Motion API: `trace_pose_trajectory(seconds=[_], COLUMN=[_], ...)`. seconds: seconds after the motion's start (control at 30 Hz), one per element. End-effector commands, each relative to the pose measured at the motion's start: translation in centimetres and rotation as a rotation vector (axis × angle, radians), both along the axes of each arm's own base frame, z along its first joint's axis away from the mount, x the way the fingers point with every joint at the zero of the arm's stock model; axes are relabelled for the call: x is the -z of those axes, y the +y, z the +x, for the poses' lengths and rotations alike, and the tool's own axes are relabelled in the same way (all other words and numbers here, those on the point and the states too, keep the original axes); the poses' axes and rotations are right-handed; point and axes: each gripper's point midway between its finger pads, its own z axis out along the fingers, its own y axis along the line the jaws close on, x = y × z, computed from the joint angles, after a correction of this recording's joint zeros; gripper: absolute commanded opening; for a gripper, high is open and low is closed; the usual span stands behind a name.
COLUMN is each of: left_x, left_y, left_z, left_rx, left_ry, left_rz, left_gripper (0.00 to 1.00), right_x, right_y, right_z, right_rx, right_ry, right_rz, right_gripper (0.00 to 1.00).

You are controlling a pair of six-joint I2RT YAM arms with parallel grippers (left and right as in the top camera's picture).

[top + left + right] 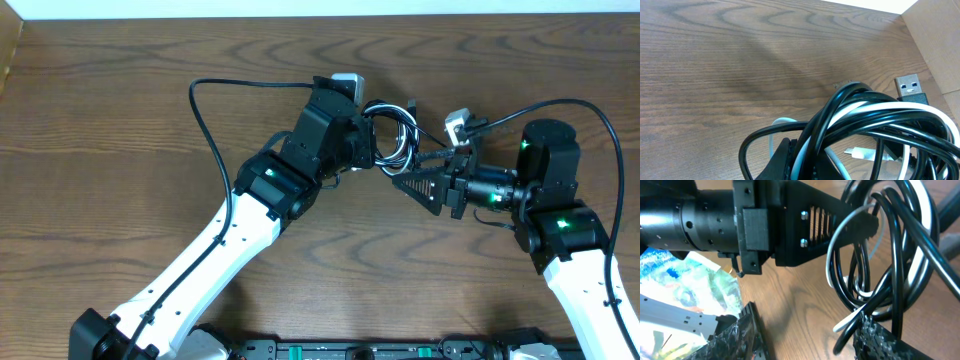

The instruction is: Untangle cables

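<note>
With the left gripper (372, 146) clamped on the tangled cables (398, 135) at centre frame, the right gripper (410, 183), fingers apart, should pinch the black and white cables (829, 267).

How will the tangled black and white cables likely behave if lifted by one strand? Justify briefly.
Probably floppy: the cables hang in loose curved loops. Likely light, being thin. The interlocked black and white strands would probably rise together.

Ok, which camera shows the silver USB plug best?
The left wrist view: the USB plug sits close and sharp. Overhead shows the cables too small to pick it out; right wrist shows only their loops.
</note>
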Motion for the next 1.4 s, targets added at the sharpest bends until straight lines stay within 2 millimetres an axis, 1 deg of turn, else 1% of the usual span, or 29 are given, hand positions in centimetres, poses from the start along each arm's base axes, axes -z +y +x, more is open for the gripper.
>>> trace_pose_trajectory(seconds=[0.0,0.2,0.3,0.5,0.7,0.97,1.2,1.37], left_x=[-1.1,-0.8,-0.7,-0.8,-0.8,-1.0,-1.2,-1.3], left_y=[-0.2,0.8,0.8,-0.2,-0.4,-0.7,-1.2,-1.9], left_z=[0.2,0.7,0.7,0.0,-0.2,-0.3,-0.6,-1.2], left_rx=[-0.008,-0.057,-0.056,0.002,0.011,0.019,0.047,0.090], left_ry=[-0.021,-0.030,-0.027,-0.005,-0.002,0.008,0.012,0.029], left_rz=[-0.019,0.016,0.018,-0.019,-0.023,-0.044,-0.066,-0.090], left_gripper=[0.08,0.07,0.07,0.07,0.08,0.08,0.07,0.07], right_x=[0.1,0.5,0.5,0.7,0.5,0.0,-0.4,-0.5], right_y=[-0.4,-0.6,-0.7,-0.9,-0.8,-0.5,-0.4,-0.6], right_z=[0.0,0.3,0.4,0.9,0.9,0.4,0.7,1.1], right_rx=[0.012,0.038,0.047,0.071,0.067,0.029,0.030,0.046], right_ry=[0.012,0.022,0.021,0.014,0.004,-0.004,-0.037,-0.054], right_rz=[-0.006,-0.024,-0.029,-0.044,-0.039,-0.015,-0.010,-0.017], right_gripper=[0.58,0.59,0.60,0.61,0.61,0.61,0.62,0.63])
